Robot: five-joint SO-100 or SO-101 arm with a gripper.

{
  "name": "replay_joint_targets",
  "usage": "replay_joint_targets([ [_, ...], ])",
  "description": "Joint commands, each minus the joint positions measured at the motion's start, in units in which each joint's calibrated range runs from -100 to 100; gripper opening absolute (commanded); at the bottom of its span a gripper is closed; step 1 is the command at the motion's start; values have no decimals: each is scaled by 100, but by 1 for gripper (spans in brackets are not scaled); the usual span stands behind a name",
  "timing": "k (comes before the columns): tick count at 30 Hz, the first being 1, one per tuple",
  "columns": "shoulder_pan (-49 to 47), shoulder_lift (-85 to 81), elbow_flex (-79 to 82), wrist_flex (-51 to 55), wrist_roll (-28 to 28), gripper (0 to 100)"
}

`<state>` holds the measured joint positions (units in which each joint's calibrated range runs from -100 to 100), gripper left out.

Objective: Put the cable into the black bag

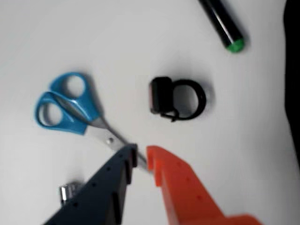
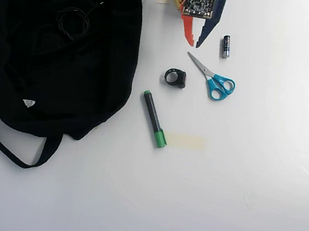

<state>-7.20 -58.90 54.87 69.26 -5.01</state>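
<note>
Cable (image 2: 73,23) lying coiled on bag (image 2: 99,80), so task looking done. Claw (image 2: 193,42) hovering slightly open, empty, over desk (image 2: 248,179) near scissors (image 2: 213,79).

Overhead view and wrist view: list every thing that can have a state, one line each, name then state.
cable: coiled, lying on the black bag.
black bag: flat on the table, strap trailing out.
gripper: empty, fingers slightly apart, above the table.
scissors: closed, lying flat.
marker: capped, lying flat.
black ring: lying free on the table.
battery: lying on the table beside the gripper.
</note>
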Motion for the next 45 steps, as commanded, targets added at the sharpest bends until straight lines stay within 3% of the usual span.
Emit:
replay_joint_targets([
  [1, -73, -483, 586, -337, 13, 3],
  [22, -357, -3578, 3479, -294, 29, 2],
  [45, -402, -3993, 4441, -294, 18, 2],
])
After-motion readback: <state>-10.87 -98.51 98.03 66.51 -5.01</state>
